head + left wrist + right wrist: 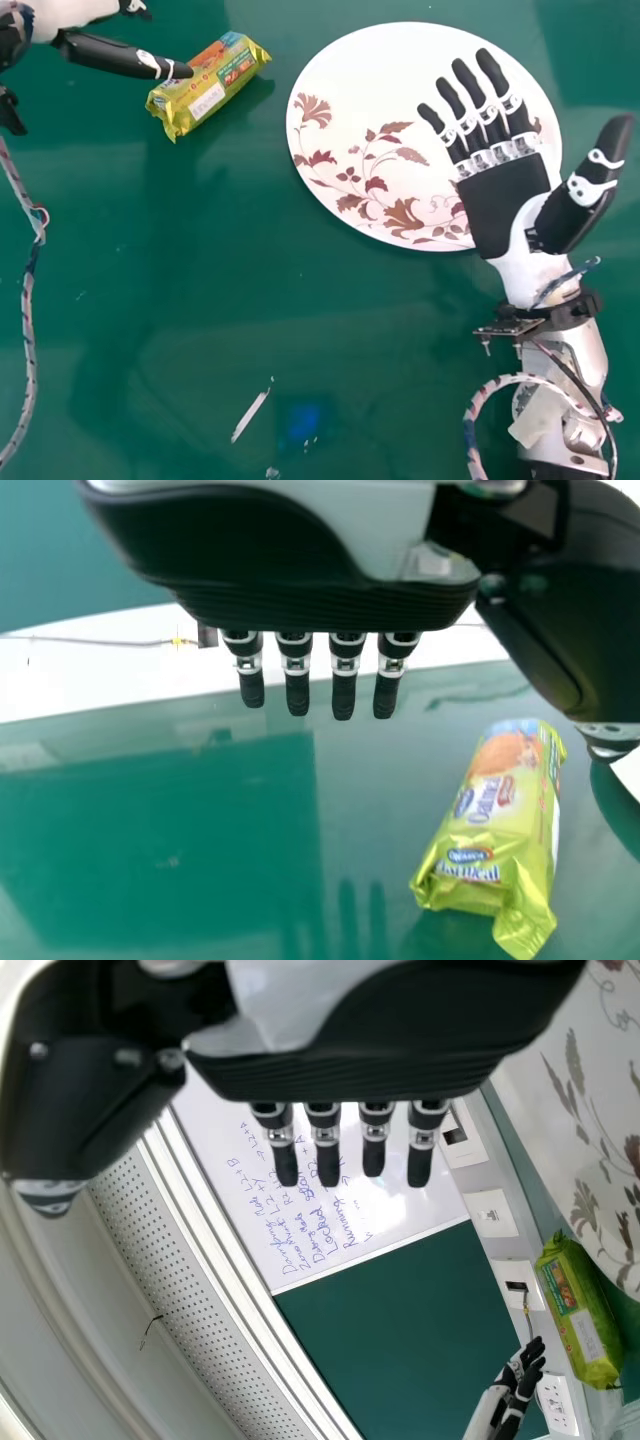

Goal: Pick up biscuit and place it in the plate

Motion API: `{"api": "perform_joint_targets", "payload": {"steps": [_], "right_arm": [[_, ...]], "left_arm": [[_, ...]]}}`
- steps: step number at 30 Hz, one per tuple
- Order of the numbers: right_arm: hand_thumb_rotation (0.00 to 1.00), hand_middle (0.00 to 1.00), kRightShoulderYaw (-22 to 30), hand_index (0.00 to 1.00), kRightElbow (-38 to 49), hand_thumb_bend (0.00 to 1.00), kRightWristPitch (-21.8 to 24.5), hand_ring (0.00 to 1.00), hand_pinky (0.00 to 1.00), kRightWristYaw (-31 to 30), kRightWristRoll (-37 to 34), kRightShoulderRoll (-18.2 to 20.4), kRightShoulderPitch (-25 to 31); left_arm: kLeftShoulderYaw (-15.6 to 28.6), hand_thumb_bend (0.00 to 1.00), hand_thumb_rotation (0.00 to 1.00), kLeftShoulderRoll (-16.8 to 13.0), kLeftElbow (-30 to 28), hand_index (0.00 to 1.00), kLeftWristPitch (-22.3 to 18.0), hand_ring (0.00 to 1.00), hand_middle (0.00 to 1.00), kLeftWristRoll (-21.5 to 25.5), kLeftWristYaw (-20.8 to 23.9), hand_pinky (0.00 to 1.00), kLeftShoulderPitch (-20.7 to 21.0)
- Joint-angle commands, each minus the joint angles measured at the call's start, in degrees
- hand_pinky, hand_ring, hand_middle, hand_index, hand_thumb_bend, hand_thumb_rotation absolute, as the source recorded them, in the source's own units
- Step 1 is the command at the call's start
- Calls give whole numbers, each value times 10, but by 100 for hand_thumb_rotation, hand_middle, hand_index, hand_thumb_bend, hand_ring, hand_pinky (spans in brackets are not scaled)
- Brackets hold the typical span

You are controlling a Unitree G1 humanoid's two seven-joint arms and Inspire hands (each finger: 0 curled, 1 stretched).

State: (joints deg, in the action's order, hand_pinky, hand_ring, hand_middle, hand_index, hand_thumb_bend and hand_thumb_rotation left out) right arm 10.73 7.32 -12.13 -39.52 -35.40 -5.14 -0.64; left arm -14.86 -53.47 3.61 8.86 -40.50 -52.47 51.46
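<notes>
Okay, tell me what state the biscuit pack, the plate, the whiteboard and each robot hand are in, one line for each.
Biscuit pack: lying on the table, wrapper closed as far as it shows.
Plate: face up, biscuit not on it.
Whiteboard: written on.
Left hand: open, fingers straight.
Right hand: open, fingers straight.

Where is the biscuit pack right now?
In the head view, the biscuit pack lies on the green table, left of the flowery plate, near the left hand.
</notes>
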Motion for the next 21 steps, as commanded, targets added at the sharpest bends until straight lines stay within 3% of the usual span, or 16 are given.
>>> {"api": "perform_joint_targets", "payload": {"steps": [1, 8, 12, 21], "right_arm": [[58, 100, -6, 100, 5, 100, 0, 100, 90, 9, 7, 4, 16], [57, 100, -7, 100, 18, 100, 7, 100, 97, 16, -1, -2, 17], [56, 100, -4, 100, 24, 100, 8, 100, 90, 10, -9, -9, 20], [54, 100, -4, 100, 32, 100, 9, 100, 94, 18, -5, -14, 23]], "left_arm": [[-10, 100, 73, 8, 7, 98, 4, 100, 100, -11, -11, 100, 14], [-24, 100, 75, 25, 29, 98, 7, 100, 100, -25, -37, 100, 38], [-32, 100, 80, 31, 40, 98, 7, 100, 100, -23, -52, 100, 47], [-44, 100, 83, 58, 77, 96, 17, 100, 100, -21, -72, 100, 69]]}}
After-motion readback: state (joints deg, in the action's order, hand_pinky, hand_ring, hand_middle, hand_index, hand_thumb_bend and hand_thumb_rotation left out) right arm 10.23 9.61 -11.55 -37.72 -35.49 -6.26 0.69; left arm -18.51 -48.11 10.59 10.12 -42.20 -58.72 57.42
